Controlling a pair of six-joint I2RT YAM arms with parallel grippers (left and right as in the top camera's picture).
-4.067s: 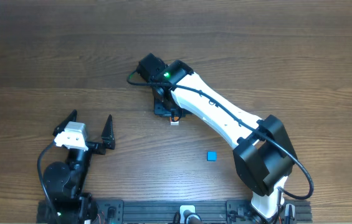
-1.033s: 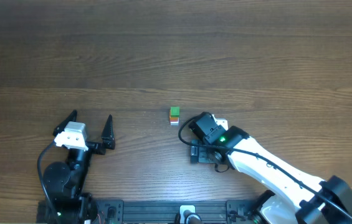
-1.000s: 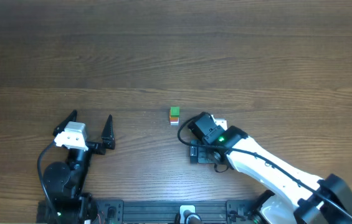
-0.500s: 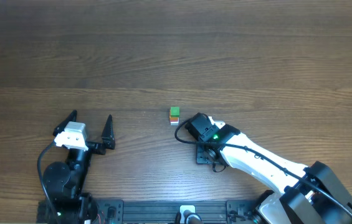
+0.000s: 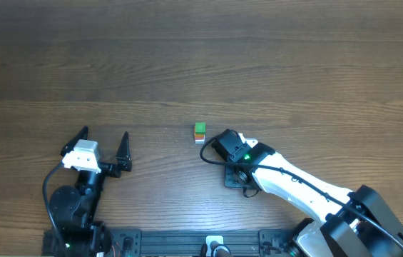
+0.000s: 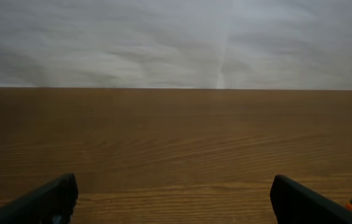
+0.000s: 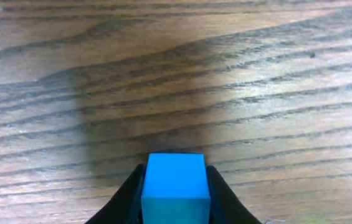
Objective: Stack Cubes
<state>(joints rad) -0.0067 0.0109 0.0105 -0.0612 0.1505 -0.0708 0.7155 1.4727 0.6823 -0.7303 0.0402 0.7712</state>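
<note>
Blue cube sits btwn the two fingers of the right tool, which is clamped on it from both sides, low over the wood table. Whether the cube is off the surface or resting on it can't be told. In the top view this arm's wrist is just beside the started stack: green cube on top of a lower cube, which looks orange at the edge of the left wrist view. Left tool is parked well apart at the table's left side, fingers spread wide, holding nothing. Step in hand, as I judge it: carry blue over and set it on green.

Risks from here:
- The stack is near, so a sideways move w/o enough lift could clip green w/ a finger or w/ the blue cube and knock the stack down.
- The cubes are small, so if blue lands off-centre or rotated vs. green it may overhang and tip on release.
- Pressing down too hard could slide green off the lower cube.
- If one finger lets go first, opening could drag blue sideways.
- The grip could also slip in transit if the pads hold only part of the cube's sides, which can't be checked here.
</note>
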